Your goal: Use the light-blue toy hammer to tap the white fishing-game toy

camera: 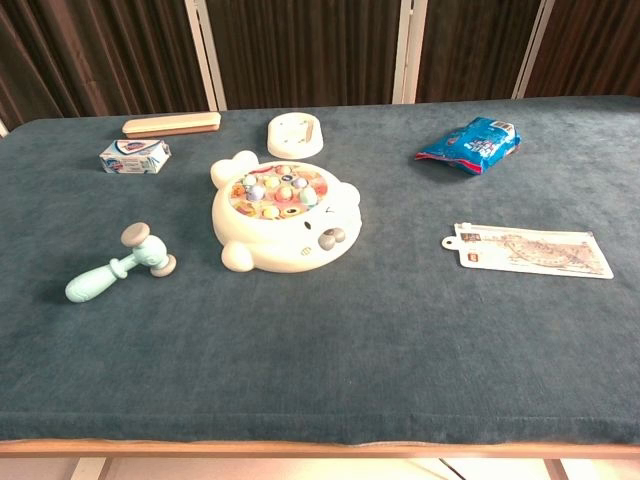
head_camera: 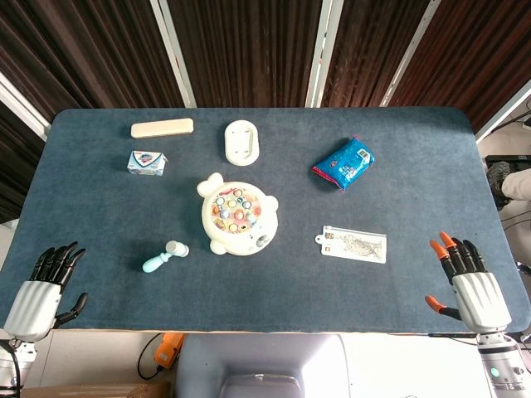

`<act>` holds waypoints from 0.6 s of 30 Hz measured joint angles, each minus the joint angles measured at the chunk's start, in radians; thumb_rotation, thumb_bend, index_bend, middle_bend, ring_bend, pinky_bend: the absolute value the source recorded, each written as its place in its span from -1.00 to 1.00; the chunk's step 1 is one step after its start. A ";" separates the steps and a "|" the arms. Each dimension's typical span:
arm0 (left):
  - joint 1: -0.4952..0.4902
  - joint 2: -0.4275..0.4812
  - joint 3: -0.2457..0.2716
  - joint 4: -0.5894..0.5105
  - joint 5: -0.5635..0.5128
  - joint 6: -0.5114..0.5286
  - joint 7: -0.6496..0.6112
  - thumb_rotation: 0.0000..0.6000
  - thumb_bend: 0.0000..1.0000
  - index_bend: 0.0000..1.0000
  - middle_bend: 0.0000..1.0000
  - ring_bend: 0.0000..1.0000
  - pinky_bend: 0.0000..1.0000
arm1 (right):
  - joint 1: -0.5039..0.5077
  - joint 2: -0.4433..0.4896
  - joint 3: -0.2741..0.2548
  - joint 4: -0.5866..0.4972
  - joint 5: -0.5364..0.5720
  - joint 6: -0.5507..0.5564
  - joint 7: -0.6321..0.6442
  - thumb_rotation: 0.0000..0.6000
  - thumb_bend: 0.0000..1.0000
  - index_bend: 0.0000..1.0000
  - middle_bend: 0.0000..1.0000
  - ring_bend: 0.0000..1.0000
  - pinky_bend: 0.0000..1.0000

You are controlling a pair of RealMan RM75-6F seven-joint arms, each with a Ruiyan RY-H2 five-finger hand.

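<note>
The light-blue toy hammer (head_camera: pixel 164 256) (camera: pixel 120 265) lies flat on the blue cloth, left of the white fishing-game toy (head_camera: pixel 236 217) (camera: pixel 283 215), handle pointing toward the front left. The fishing toy is bear-shaped with coloured fish in its round well. My left hand (head_camera: pixel 41 290) hovers over the table's front left corner, fingers spread, holding nothing, well left of the hammer. At the front right corner, my right hand (head_camera: pixel 471 286) shows orange fingertips, also spread and empty. Neither hand appears in the chest view.
A wooden block (head_camera: pixel 162 128), a small soap box (head_camera: pixel 147 162) and a white oval dish (head_camera: pixel 242 141) lie at the back. A blue snack bag (head_camera: pixel 343 162) sits back right, a flat packaged card (head_camera: pixel 352 244) front right. Dark-blue table cloth (head_camera: pixel 398 199).
</note>
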 measured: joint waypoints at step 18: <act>-0.065 -0.250 -0.043 0.056 -0.093 -0.119 -0.105 1.00 -0.26 -0.87 -0.78 -0.88 -0.65 | 0.008 0.003 -0.008 -0.007 -0.007 -0.022 -0.006 1.00 -0.47 -1.00 -1.00 -1.00 -1.00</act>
